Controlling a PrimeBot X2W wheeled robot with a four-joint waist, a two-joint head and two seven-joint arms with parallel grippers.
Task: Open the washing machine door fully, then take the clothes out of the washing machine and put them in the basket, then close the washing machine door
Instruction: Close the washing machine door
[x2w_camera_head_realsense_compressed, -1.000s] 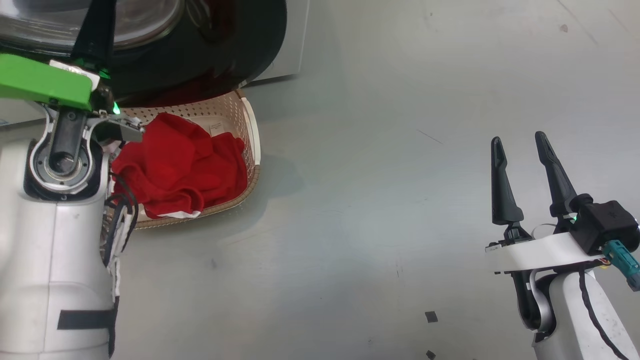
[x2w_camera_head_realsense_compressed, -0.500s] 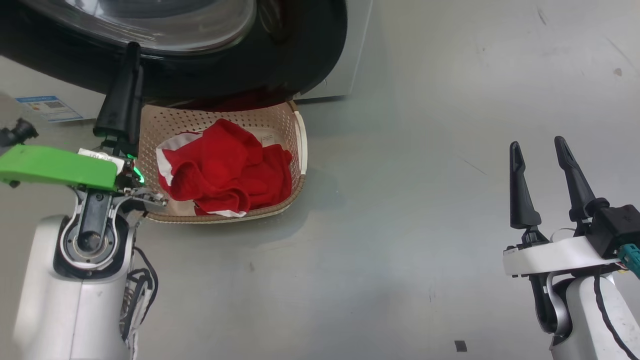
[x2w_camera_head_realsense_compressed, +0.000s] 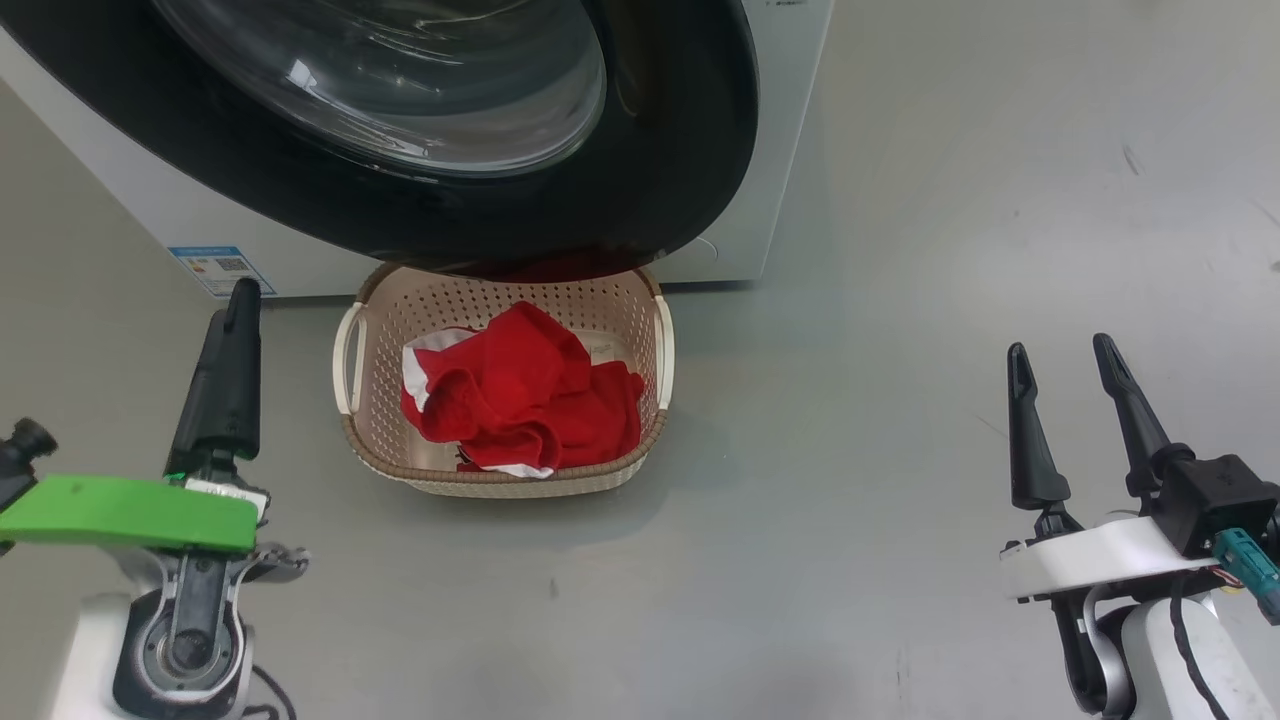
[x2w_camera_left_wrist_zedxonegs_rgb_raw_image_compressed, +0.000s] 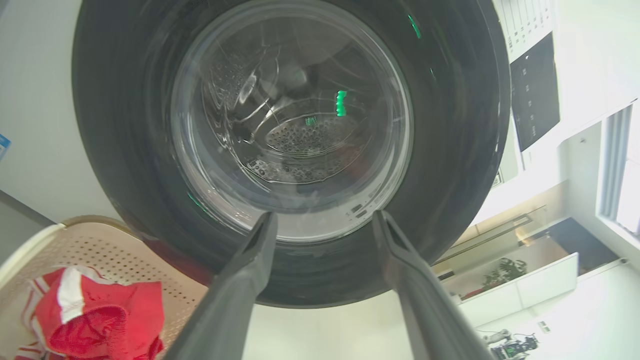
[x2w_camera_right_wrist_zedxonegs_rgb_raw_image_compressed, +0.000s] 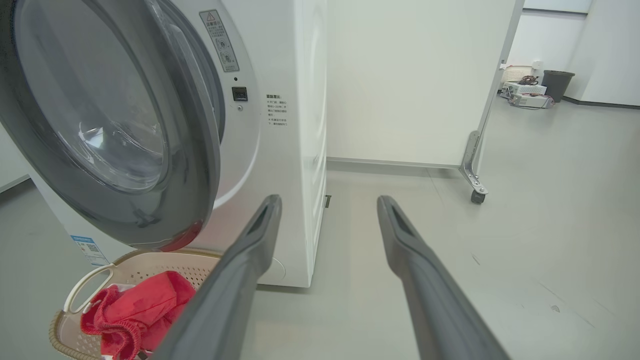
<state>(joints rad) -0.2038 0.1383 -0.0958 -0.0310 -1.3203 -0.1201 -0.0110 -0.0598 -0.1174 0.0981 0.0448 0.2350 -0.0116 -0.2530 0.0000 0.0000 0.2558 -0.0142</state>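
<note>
The washing machine (x2w_camera_head_realsense_compressed: 775, 150) is white, and its glossy black door (x2w_camera_head_realsense_compressed: 660, 150) with a glass bowl hangs ajar over the basket (x2w_camera_head_realsense_compressed: 500, 487). Red clothes (x2w_camera_head_realsense_compressed: 520, 400) with white trim lie heaped in that cream basket. My left gripper (x2w_camera_head_realsense_compressed: 240, 300) stands on the floor side, left of the basket, seen edge-on. In the left wrist view it (x2w_camera_left_wrist_zedxonegs_rgb_raw_image_compressed: 325, 215) is open and empty, facing the door (x2w_camera_left_wrist_zedxonegs_rgb_raw_image_compressed: 125, 125), with basket (x2w_camera_left_wrist_zedxonegs_rgb_raw_image_compressed: 30, 250) and clothes (x2w_camera_left_wrist_zedxonegs_rgb_raw_image_compressed: 100, 320) at lower left. My right gripper (x2w_camera_head_realsense_compressed: 1075, 390) is open and empty, far to the right. Its own view (x2w_camera_right_wrist_zedxonegs_rgb_raw_image_compressed: 330, 200) shows door (x2w_camera_right_wrist_zedxonegs_rgb_raw_image_compressed: 100, 125), machine (x2w_camera_right_wrist_zedxonegs_rgb_raw_image_compressed: 290, 150), basket (x2w_camera_right_wrist_zedxonegs_rgb_raw_image_compressed: 80, 295) and clothes (x2w_camera_right_wrist_zedxonegs_rgb_raw_image_compressed: 135, 305).
A blue label (x2w_camera_head_realsense_compressed: 220, 265) sits low on the machine's front. Grey floor (x2w_camera_head_realsense_compressed: 850, 450) spreads between my grippers and right of the machine. A white panel on a caster (x2w_camera_right_wrist_zedxonegs_rgb_raw_image_compressed: 475, 190) stands behind, with a dark bin (x2w_camera_right_wrist_zedxonegs_rgb_raw_image_compressed: 557, 80) farther off.
The head camera has swung, shifting the whole picture. My left gripper has come away from the basket to its left and opened; the clothes lie in the basket. The right gripper stays open.
</note>
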